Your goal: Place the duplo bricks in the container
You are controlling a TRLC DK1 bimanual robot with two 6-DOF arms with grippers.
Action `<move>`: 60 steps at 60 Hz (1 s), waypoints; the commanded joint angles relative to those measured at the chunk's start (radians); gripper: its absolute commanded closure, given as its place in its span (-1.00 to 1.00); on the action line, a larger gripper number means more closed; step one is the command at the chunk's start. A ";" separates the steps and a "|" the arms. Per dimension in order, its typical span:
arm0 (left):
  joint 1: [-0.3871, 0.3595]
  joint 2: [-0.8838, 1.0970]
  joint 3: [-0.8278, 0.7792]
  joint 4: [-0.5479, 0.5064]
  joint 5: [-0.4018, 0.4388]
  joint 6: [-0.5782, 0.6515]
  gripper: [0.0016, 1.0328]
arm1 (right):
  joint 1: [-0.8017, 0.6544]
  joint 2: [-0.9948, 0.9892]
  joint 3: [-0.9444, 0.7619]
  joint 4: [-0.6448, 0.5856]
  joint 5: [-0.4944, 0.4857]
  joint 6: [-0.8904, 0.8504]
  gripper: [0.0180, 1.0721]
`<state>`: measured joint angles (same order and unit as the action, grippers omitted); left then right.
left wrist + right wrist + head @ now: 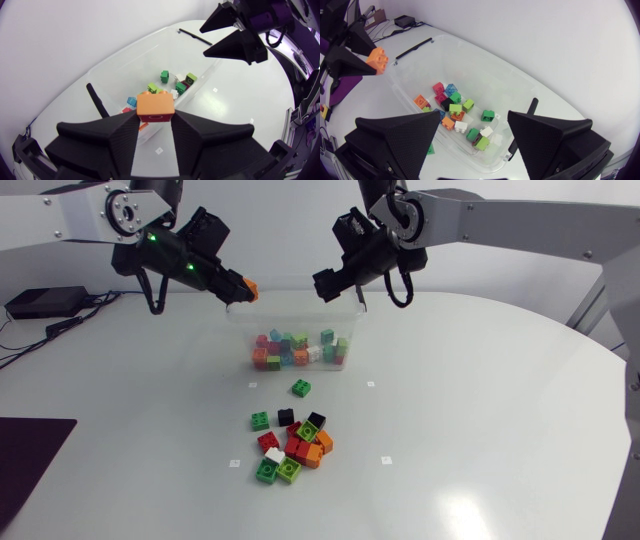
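– Now, what is the left arm's status?
– Its left end effector (156, 118) is clamped on one orange duplo brick (156, 106), a finger on each side face. The brick hangs in the air at the left end of the clear container (490, 82). In the head view it sits about over the end rim. I cannot tell whether all of it is inside the rim line.
– And the right arm?
– The right end effector (472, 140) is empty, fingers wide apart, over the container's other end and well apart from the left one.
– Contents?
– A mixed lot of bricks (298, 350) already lies on the container floor. A pile of loose bricks (292, 442) sits on the surface (480, 410) in front. One green brick (301, 388) lies between the pile and the container.
– What is the step in hand?
– My judgement: releasing the orange brick. To do it well, carry it inward first, so it is clearly past the rim and over the floor, not above the wall. Lower it before parting the fingers, since a high drop onto hard bricks would likely bounce. Open fully and evenly so the brick does not hang on one finger and tip sideways, then lift straight up.
– Risks?
– Clipping the thin rim on the way down and shoving the container. Hold the left arm to its own end, because the right end effector shares the space above.
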<state>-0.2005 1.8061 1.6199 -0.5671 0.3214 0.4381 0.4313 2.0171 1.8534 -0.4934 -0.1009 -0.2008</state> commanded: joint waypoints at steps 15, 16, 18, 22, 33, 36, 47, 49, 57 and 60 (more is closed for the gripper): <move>0.065 0.070 0.063 0.019 0.019 -0.035 -0.92 | 0.047 -0.149 -0.195 -0.014 0.006 -0.008 -0.88; 0.070 0.052 0.043 0.021 0.024 -0.022 -0.92 | 0.049 -0.169 -0.217 -0.013 0.006 -0.012 -0.88; 0.075 0.013 0.006 0.021 0.042 -0.006 -0.92 | 0.052 -0.202 -0.253 -0.011 0.004 -0.019 -0.88; 0.084 -0.074 -0.074 0.021 0.076 0.027 -0.92 | 0.057 -0.264 -0.321 -0.008 0.003 -0.026 -0.88; 0.104 -0.275 -0.272 0.029 0.160 0.100 -0.92 | 0.098 -0.397 -0.473 -0.014 0.004 -0.048 -0.88; 0.108 -0.312 -0.321 0.018 0.179 0.131 -0.92 | 0.121 -0.429 -0.519 -0.019 0.007 -0.049 -0.88; 0.101 -0.378 -0.466 0.007 0.185 0.215 -0.92 | 0.185 -0.480 -0.632 -0.020 0.033 -0.057 -0.88; 0.095 -0.387 -0.491 0.006 0.185 0.232 -0.92 | 0.192 -0.482 -0.646 -0.022 0.035 -0.057 -0.88; 0.082 -0.406 -0.571 0.009 0.185 0.287 -0.92 | 0.211 -0.483 -0.706 -0.020 0.033 -0.063 -0.88; 0.081 -0.404 -0.588 0.010 0.185 0.301 -0.92 | 0.222 -0.482 -0.729 -0.011 0.032 -0.065 -0.88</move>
<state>-0.1112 1.4269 1.0718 -0.5556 0.4934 0.6853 0.6353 1.5501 1.1709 -0.5037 -0.0746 -0.2451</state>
